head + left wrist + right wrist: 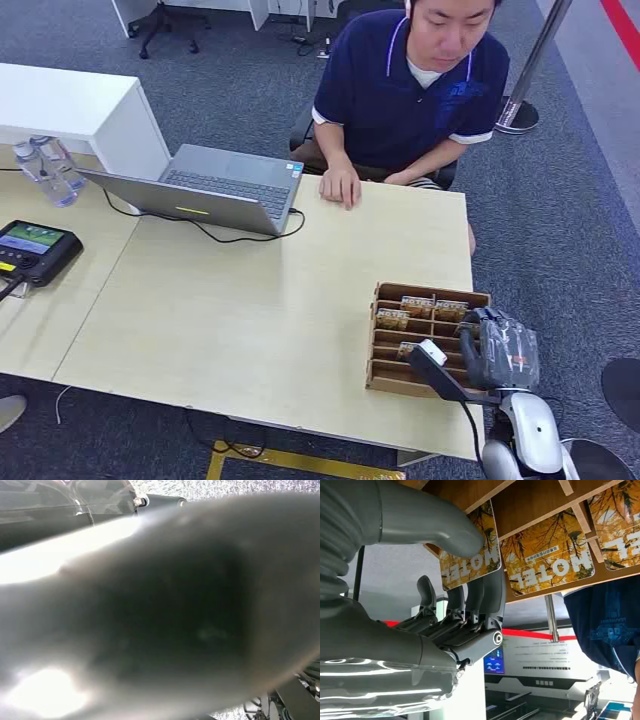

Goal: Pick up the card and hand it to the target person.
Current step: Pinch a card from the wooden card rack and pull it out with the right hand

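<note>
Pinching one hotel card [471,562] between right hand's [500,352] thumb and fingers inside wooden rack [392,375] near desk's [249,320] front right corner (presumably to lift it for seated person [411,85]).

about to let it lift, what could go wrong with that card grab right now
The right robot hand pinches one yellow hotel card by its edge between thumb and fingers, so it might slip on the lift. Neighbouring yellow cards sit close in the slotted wooden card box and could be dragged out. The light box may shift too.
</note>
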`<action>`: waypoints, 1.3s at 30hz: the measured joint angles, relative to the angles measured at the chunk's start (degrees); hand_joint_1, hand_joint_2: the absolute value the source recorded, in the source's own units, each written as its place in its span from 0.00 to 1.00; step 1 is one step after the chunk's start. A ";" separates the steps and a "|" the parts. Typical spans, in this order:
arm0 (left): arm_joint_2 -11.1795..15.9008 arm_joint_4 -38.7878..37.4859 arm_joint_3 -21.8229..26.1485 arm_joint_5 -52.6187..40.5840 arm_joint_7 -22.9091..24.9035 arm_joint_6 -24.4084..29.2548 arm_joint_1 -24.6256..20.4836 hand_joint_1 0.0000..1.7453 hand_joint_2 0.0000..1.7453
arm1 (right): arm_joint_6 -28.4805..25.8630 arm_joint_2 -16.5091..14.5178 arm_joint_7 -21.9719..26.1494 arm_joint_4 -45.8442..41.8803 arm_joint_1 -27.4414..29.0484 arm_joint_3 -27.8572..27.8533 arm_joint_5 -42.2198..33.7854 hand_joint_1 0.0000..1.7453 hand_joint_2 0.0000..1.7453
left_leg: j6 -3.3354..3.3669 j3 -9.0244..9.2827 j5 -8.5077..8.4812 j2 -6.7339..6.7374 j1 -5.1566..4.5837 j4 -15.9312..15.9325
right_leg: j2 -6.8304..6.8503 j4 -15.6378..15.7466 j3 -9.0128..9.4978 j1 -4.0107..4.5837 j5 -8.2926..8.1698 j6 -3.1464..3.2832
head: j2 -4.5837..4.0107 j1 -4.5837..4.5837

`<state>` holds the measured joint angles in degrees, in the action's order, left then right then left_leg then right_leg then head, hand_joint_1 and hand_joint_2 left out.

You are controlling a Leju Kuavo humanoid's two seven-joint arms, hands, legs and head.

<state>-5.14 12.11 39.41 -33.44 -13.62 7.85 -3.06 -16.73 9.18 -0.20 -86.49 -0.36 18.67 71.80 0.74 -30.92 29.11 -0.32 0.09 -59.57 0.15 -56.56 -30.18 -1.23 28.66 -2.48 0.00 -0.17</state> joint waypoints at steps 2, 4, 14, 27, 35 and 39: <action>0.00 0.00 0.00 0.00 0.00 0.00 0.00 0.00 0.00 | 0.03 0.00 0.02 0.00 0.00 0.00 0.00 0.66 1.00 | 0.00 0.00 0.00 0.00 0.00 0.00 | 0.00 0.00 0.00 0.00 0.00 0.00 | 0.00 0.00; 0.00 0.00 0.00 0.00 0.00 0.00 0.00 0.00 0.00 | 0.05 0.00 0.04 0.00 0.00 0.00 0.00 0.66 1.00 | 0.00 0.00 0.00 0.00 0.00 0.00 | 0.00 0.00 0.00 0.00 0.00 0.00 | 0.00 0.00; 0.00 0.00 0.00 0.00 0.00 0.00 0.00 0.00 0.00 | 0.05 0.00 0.04 0.00 0.00 0.00 -0.02 0.66 1.00 | 0.00 0.00 0.00 0.00 0.00 0.00 | 0.00 0.00 0.00 0.00 0.00 0.00 | 0.00 0.00; 0.00 0.00 0.03 -0.04 -0.19 -0.05 0.00 0.00 0.75 | 0.07 0.32 0.15 0.00 -0.03 0.00 -0.23 0.90 1.00 | 0.00 0.00 0.00 0.00 0.00 0.00 | 0.00 0.00 0.00 0.00 0.00 0.00 | 0.00 0.00; 0.00 0.00 -0.02 -1.43 -3.25 -3.43 0.01 0.00 1.00 | -0.01 0.37 0.25 0.00 -0.10 0.00 -0.33 0.91 1.00 | 0.00 0.01 0.00 0.00 0.00 0.00 | 0.00 0.00 0.01 0.00 0.00 0.00 | 0.00 0.00; 0.05 0.00 0.00 -1.14 -3.20 -3.45 0.01 0.00 1.00 | -0.14 0.37 0.40 0.00 -0.22 0.00 -0.33 0.91 1.00 | 0.00 0.01 0.00 0.00 0.00 0.00 | 0.00 0.00 0.01 0.00 0.00 0.00 | 0.00 0.00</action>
<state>-5.09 12.11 39.41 -34.58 -16.81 4.40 -3.05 -16.87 9.55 0.21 -86.49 -0.58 18.67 71.47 0.74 -30.91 29.11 -0.31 0.10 -59.57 0.15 -56.56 -30.17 -1.23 28.65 -2.48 0.00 -0.17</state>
